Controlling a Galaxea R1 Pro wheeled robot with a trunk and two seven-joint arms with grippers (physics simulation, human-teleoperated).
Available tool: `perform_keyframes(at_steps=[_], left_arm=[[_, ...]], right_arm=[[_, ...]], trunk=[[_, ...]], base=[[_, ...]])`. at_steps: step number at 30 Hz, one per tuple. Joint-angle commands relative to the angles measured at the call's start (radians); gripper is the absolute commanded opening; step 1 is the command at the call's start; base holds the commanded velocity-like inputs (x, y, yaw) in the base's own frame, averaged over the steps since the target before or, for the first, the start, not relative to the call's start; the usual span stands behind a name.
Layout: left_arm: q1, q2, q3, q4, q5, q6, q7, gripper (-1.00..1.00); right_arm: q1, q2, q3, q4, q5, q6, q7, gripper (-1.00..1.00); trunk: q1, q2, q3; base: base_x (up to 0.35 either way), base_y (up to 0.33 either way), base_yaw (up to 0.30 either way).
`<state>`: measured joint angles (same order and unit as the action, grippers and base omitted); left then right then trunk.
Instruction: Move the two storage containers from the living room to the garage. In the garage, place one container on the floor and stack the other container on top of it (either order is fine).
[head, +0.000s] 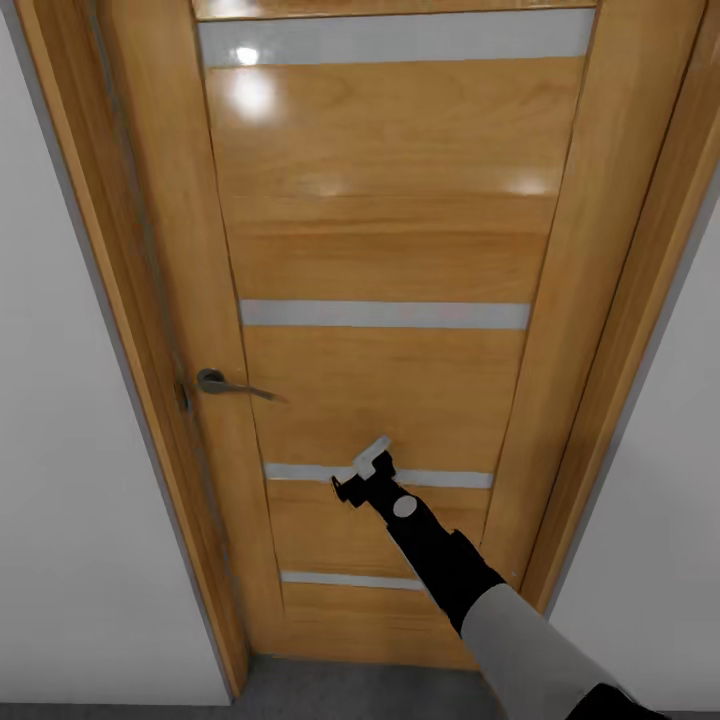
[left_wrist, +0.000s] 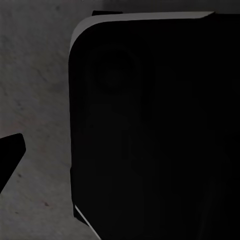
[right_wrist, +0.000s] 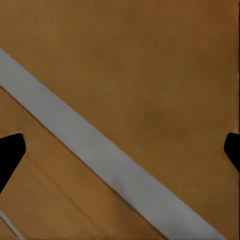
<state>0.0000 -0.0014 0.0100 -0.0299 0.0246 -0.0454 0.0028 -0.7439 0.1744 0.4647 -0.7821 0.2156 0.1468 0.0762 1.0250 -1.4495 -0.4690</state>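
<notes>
The right end effector (head: 362, 478), its fingers spread wide and empty, reaches toward the closed honey-coloured wooden door with grey glass strips (head: 390, 250), well apart from the grey lever handle (head: 225, 384), probably to push it open. Neither storage container is visible here.

Glossy varnished wood on the door (head: 390, 250), grain visible, ceiling lights mirrored in it. Smooth pale grey strips (head: 385, 314) inlaid across. Dull metal lever handle (head: 225, 384). Matt white walls (head: 70, 480). Rough speckled grey floor (left_wrist: 35, 90).
</notes>
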Motion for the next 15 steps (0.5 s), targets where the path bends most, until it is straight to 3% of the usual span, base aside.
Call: perform_keyframes(at_steps=[1, 2, 4, 8, 15], left_arm=[[0.0, 0.0, 0.001, -0.001, 0.003, -0.002, 0.0, 1.0], [0.0, 0.0, 0.001, -0.002, 0.002, -0.002, 0.0, 1.0], [0.0, 0.0, 0.001, -0.003, 0.003, -0.002, 0.0, 1.0], [0.0, 0.0, 0.001, -0.003, 0.003, -0.002, -0.001, 1.0], [0.0, 0.001, 0.0, -0.002, 0.001, -0.001, -0.003, 1.0]], right_arm=[[-0.03, 0.0, 0.0, 0.032, 0.01, 0.001, 0.004, 1.0], [-0.093, 0.0, 0.001, 0.087, 0.009, -0.004, -0.001, 1.0], [-0.108, 0.0, 0.001, 0.094, 0.009, -0.004, -0.004, 1.0], [-0.124, 0.0, 0.002, 0.116, 0.008, -0.005, -0.008, 1.0], [-0.127, 0.0, 0.002, 0.145, 0.01, -0.006, -0.013, 1.0]], trunk=[[0.0, -0.001, -0.001], [0.0, -0.001, -0.001], [0.0, -0.001, -0.001], [0.0, -0.001, -0.001], [0.0, -0.001, -0.001]], base=[[0.0, 0.0, 0.0], [0.0, 0.0, 0.0], [0.0, 0.0, 0.0], [0.051, 0.0, 0.0], [0.282, 0.0, 0.0]])
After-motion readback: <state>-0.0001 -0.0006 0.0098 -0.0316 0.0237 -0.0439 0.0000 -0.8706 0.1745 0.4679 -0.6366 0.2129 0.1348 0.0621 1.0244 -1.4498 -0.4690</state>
